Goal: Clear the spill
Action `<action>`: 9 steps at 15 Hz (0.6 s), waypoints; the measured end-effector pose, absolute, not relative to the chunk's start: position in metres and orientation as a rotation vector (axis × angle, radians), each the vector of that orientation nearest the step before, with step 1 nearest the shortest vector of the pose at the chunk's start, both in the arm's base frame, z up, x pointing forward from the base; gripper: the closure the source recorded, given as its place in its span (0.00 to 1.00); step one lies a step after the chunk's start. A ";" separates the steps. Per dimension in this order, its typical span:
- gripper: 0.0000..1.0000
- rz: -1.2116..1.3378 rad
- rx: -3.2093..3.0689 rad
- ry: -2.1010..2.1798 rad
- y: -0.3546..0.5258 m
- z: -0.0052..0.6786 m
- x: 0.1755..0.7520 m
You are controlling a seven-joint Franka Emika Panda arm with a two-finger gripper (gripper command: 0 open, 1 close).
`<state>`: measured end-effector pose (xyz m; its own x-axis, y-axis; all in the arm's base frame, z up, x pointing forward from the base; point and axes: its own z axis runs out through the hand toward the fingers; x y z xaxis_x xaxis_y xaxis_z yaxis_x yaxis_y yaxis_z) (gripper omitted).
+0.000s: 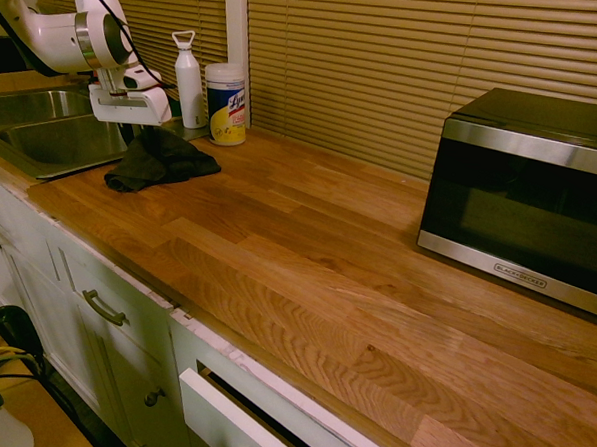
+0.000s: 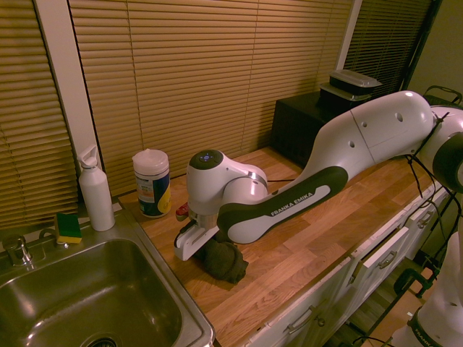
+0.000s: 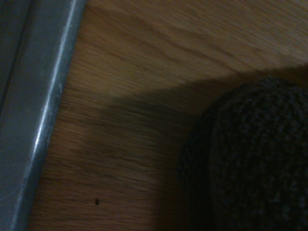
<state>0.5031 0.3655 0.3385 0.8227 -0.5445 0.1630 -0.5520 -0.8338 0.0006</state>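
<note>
claw (image 1: pixel 133 127) tips hidden in bunched dark cloth (image 1: pixel 160 160) beside sink (image 1: pixel 42 140)

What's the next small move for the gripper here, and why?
Probably lift straight up, clear of the cloth. The gripper sits right over the crumpled dark cloth beside the sink, and no dark streak shows on the bare wood of the countertop in any view, so wiping looks finished. Whether the fingers have let go isn't visible.
</note>
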 end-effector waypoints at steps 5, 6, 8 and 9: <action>0.00 0.312 2.980 -0.923 0.368 0.379 0.497; 0.00 0.334 2.983 -0.934 0.366 0.393 0.495; 0.00 0.374 2.981 -0.961 0.361 0.421 0.490; 0.00 0.394 2.980 -0.973 0.358 0.435 0.486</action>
